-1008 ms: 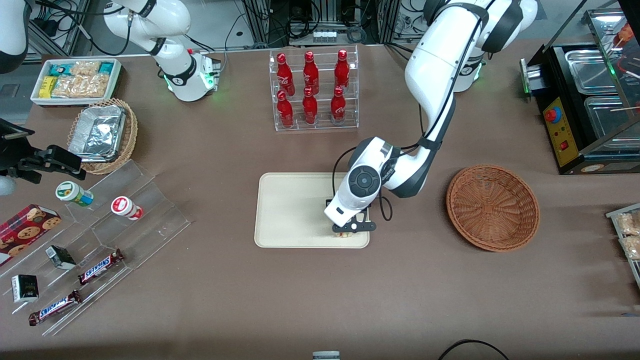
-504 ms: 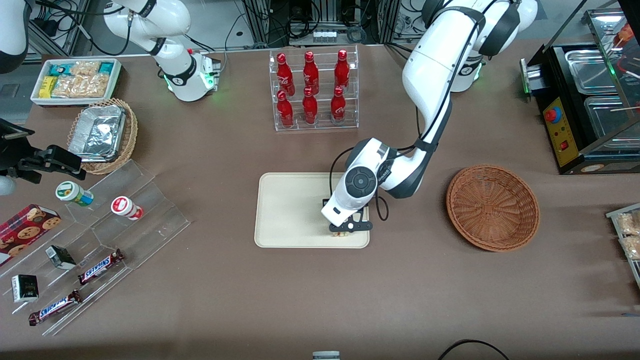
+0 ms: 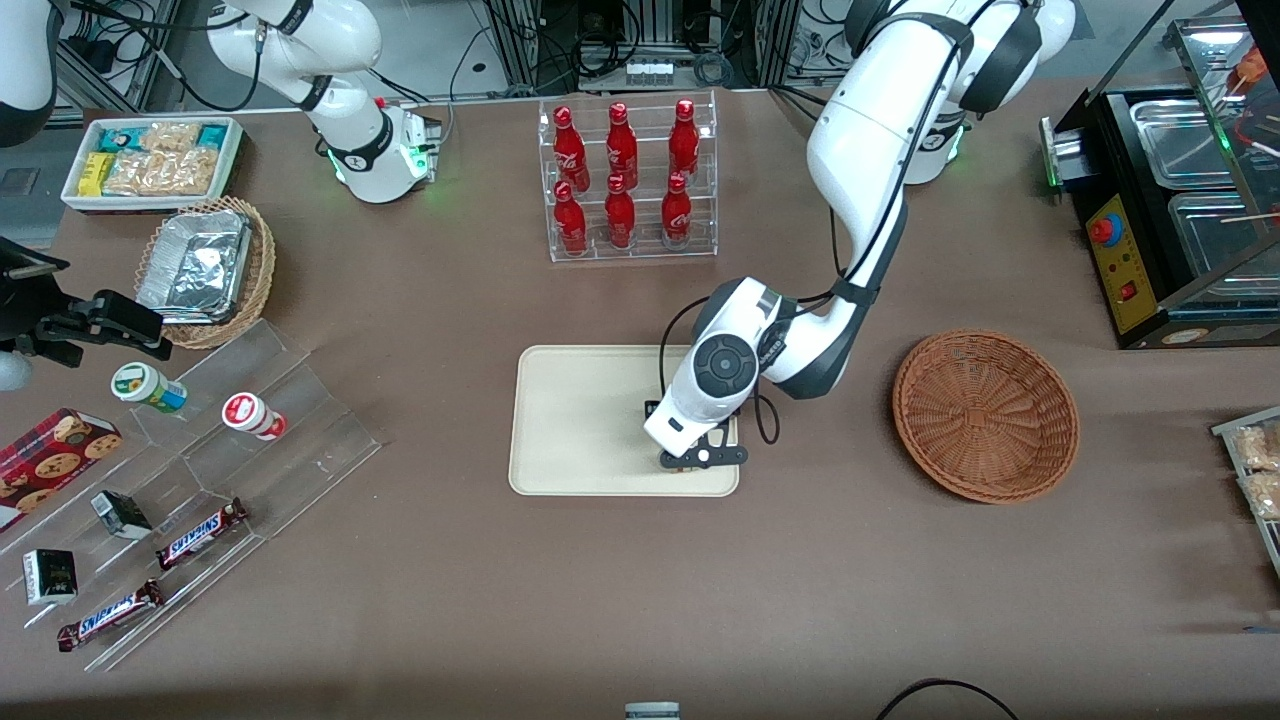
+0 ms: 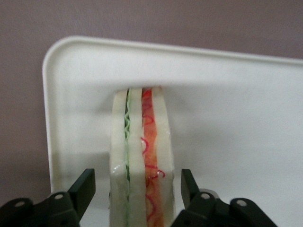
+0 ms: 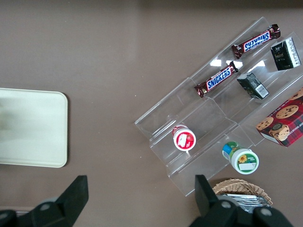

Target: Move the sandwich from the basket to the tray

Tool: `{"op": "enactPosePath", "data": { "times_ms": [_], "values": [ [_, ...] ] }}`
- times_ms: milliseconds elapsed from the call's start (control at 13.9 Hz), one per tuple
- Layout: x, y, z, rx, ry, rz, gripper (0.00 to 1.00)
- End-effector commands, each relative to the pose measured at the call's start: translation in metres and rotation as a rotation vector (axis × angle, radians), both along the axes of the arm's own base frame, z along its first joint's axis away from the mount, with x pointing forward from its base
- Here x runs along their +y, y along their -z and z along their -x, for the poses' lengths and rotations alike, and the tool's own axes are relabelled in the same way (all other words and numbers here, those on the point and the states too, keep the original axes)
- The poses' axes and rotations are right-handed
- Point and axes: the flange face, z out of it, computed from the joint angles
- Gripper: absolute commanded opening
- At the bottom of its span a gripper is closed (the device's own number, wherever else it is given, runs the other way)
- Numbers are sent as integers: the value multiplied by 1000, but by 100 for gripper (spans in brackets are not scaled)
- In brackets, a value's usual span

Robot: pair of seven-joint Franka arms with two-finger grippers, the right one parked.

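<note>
sandwich (image 4: 141,156) standing on its edge on tray (image 4: 227,109), near a rounded corner, red and green filling layers facing the wrist camera. end effector (image 4: 137,191) low over the tray, fingers (image 4: 84,185) spread, one on each side of the sandwich, a thin gap showing between each pad and the bread, so not pinching it. from the front, end effector (image 3: 702,458) down at the tray's (image 3: 580,420) edge nearest the camera, at the corner toward the working arm's end of the worktop (image 3: 640,590); sandwich almost wholly hidden there under the wrist. basket (image 3: 985,415) resting on the worktop beside the tray, well apart from it, toward the working arm's end, nothing lying in it. rack of red bottles (image 3: 625,180) farther from the front camera than the tray.
</note>
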Motion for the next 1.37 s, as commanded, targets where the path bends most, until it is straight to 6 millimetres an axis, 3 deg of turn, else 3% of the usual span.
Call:
{"op": "enactPosePath", "data": {
  "times_ms": [0, 144, 216, 360, 432, 504, 648, 936, 1080, 1296],
  "values": [
    [24, -79, -14, -26, -61, 14, 99],
    [73, -135, -33, -26, -127, -4, 100],
    [101, -153, -40, -7, -149, -13, 100],
    [130, -181, -47, -29, -186, -8, 100],
    [155, -195, -52, -37, -213, -13, 100],
    [176, -209, -46, -28, -220, -42, 100],
    [239, -237, -31, -29, -257, -73, 100],
    [309, -269, 6, -48, -181, -122, 100],
    [353, -288, 14, -18, -119, -125, 100],
    [389, -317, 34, 2, -78, -129, 100]
  ]
}}
